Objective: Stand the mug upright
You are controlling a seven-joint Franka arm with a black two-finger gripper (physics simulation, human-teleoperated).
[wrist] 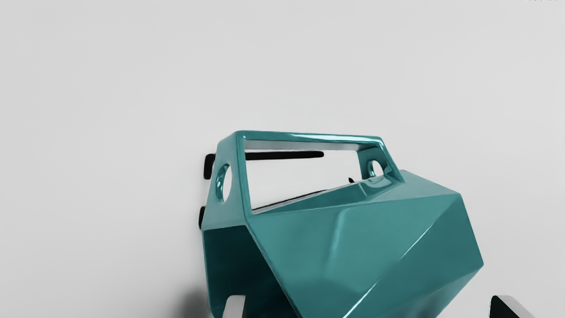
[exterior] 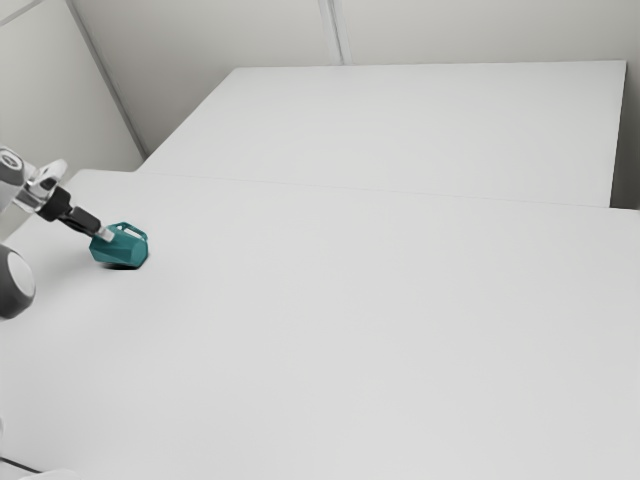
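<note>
In the exterior view my black gripper reaches in from the left, its tips at the teal faceted mug. The mug lies tipped over on the white table, its handle on the upper side. In the wrist view the gripper is open, its fingers wide apart. One finger overlaps the dark side of the mug; the other stands apart from the mug's far side. The mug's lower part is cut off there, so contact with the first finger cannot be told.
Beyond the table's far edge in the exterior view is another flat white surface, with pale walls behind it. A rounded arm part is near the mug, at the exterior view's left edge. A dark cable lies at the lower left.
</note>
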